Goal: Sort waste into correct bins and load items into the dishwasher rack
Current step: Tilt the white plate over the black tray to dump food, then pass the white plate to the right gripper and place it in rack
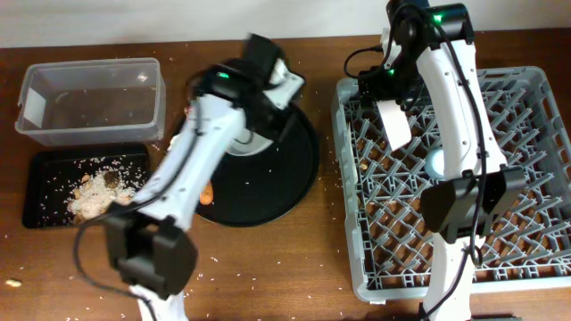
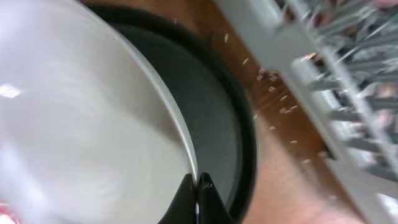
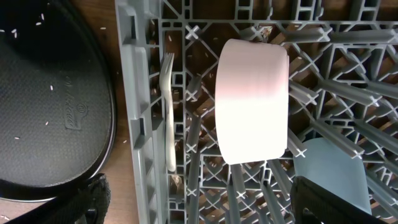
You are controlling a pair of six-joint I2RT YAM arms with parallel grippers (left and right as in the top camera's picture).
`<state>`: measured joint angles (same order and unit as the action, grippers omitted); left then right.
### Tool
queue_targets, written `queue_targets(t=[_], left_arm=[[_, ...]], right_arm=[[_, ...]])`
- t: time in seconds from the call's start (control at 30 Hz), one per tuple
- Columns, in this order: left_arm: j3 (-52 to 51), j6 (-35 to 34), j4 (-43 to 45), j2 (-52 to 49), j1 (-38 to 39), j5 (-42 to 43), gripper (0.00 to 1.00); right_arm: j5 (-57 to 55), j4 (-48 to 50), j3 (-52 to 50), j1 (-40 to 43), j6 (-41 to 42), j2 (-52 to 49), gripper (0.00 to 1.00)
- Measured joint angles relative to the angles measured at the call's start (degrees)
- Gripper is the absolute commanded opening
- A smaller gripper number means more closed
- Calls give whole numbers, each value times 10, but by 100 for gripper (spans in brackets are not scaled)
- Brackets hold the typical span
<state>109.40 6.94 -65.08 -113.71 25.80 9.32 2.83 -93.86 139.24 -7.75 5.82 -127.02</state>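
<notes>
1. Over the table, in the overhead view, we log the dishwasher rack [image 1: 526,116] at the right of the wooden table [image 1: 294,267]. The cream-white bowl [image 1: 393,122] stands on edge among the pegs near the rack's far left corner, and the light blue cup [image 1: 436,163] sits close by on the near side. The right arm [image 1: 459,107] reaches over the rack; we cannot see its fingers from here. The left arm [image 1: 192,147] stretches over the round black tray [image 1: 285,192], and a sliver of the pale grey plate [image 1: 252,143] shows below its wrist. The small orange carrot [image 1: 208,193] lies at that tray's left edge. At far left the clear tub [image 1: 89,98] sits behind the shallow black tray [image 1: 45,169], which holds beige food scraps [image 1: 87,201] and a brown lump [image 1: 109,181].

2. Left wrist view, blurred: the left gripper [image 2: 198,193] has its fingertips pinched together on the plate's rim. The plate fills the left half of the view, with the round black tray under it. The plate is clear of the tray. Rice grains [image 2: 283,111] dot the wood beside the rack wall.

3. Right wrist view: the right gripper [image 3: 214,202] hangs above the rack with its fingers [image 3: 348,205] spread wide, holding nothing. The bowl stands on edge between pegs. A cream fork [image 3: 169,112] lies along the rack's left wall, just beside the bowl. The cup sits at the lower right, near the bowl.
</notes>
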Motion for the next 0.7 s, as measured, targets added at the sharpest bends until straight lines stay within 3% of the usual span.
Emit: queue_targets(t=[0.03,0.07,0.13,0.17,0.23,0.3,0.4,0.5,0.7], left_arm=[[0,-8,0,-45,26,-42,1],[0,-8,-5,-74,34,-56,15],[-1,-11,-19,-123,47,-71,32],[0,-19,-23,-124,48,-73,61],[48,-56,-53,-122,24,-44,76],[131,-70,-71,-105,-44,13,79],[189,-98,-74,-43,-203,79,79],[189,-100,-90,-42,-293,111,79],[189,-100,-91,-42,-299,115,79]], right_arm=[[0,0,0,0,1,0,91],[0,2,0,0,0,0,91],[1,17,0,0,1,0,91],[9,30,0,0,0,0,91],[52,59,0,0,0,0,89],[82,88,0,-14,2,0,88],[92,132,2,-117,2,-15,86],[77,145,4,-196,1,-116,70],[46,179,4,-203,-23,-220,43]])
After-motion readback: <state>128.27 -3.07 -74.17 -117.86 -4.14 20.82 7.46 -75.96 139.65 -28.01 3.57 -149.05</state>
